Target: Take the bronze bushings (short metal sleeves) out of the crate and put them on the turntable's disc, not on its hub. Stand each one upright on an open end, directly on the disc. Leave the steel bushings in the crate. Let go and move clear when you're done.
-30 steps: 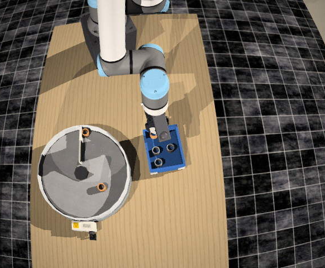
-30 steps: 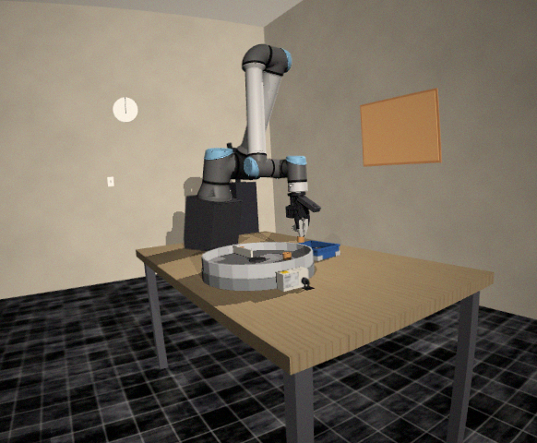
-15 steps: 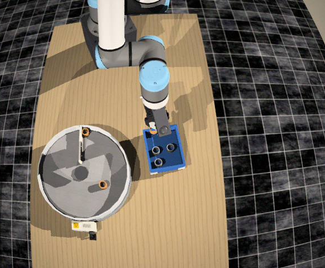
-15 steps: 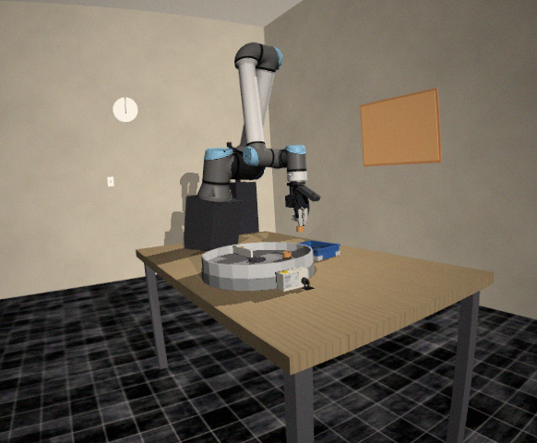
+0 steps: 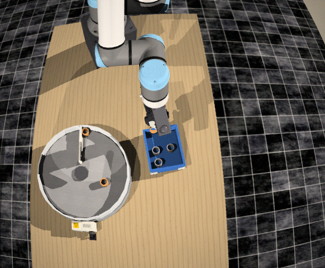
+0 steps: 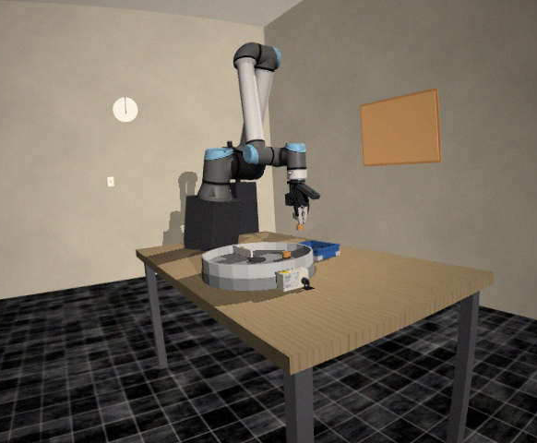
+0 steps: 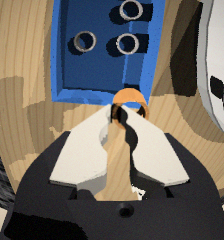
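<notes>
My gripper [image 5: 152, 127] [image 6: 300, 222] [image 7: 114, 106] is shut on the wall of a bronze bushing [image 5: 153, 130] [image 6: 300, 227] [image 7: 129, 95] and holds it in the air above the crate's rear wall. The blue crate [image 5: 182, 154] [image 6: 330, 251] [image 7: 57, 50] holds three grey steel bushings [image 5: 156, 150] [image 5: 170, 147] [image 5: 158, 162], upright. On the turntable's grey disc [image 5: 70, 201], one bronze bushing [image 5: 103, 180] [image 6: 286, 254] stands upright right of the hub [image 5: 80, 173]. Another bronze bushing [image 5: 84, 130] stands near the rear rim, close beside the white bar.
A raised pale rim [image 5: 124, 201] [image 6: 240, 281] surrounds the disc. A thin white bar [image 5: 80, 144] [image 6: 244, 250] reaches inward from the rear rim toward the hub. A white box [image 5: 84, 226] [image 6: 288, 280] sits against the turntable's front. The turntable is left of the crate.
</notes>
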`<state>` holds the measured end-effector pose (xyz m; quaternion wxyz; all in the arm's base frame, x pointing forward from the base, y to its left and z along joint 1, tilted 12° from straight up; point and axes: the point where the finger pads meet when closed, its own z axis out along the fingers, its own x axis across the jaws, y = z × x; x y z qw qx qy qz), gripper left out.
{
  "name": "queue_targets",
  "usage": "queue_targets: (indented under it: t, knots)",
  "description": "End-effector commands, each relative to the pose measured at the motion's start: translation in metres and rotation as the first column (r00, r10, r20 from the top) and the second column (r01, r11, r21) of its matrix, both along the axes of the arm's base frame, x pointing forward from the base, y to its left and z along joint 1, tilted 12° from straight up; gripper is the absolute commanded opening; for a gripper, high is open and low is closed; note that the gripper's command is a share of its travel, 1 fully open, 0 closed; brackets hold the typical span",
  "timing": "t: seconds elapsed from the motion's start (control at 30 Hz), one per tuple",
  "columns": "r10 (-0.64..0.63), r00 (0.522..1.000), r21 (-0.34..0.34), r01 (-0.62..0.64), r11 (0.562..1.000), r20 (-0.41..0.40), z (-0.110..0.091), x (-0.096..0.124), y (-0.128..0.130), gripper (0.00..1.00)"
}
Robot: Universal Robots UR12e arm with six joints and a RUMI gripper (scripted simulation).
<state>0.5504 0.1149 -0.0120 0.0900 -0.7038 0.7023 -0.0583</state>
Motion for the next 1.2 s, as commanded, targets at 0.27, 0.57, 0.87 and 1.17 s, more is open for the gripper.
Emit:
queue_targets:
  t: [0.27, 0.57, 0.87, 1.17]
  knots:
    - [0.000, 1.000, 0.000, 0.000, 1.000, 0.001, 0.0006, 0.0004, 0.0000, 0.00]
    - [0.000, 1.000, 0.000, 0.000, 1.000, 0.001, 0.0006, 0.0004, 0.0000, 0.00]
    - [0.000, 1.000, 0.000, 0.000, 1.000, 0.001, 0.0006, 0.0004, -0.0001, 0.00]
    - [0.000, 1.000, 0.000, 0.000, 1.000, 0.001, 0.0003, 0.0003, -0.0048, 0.00]
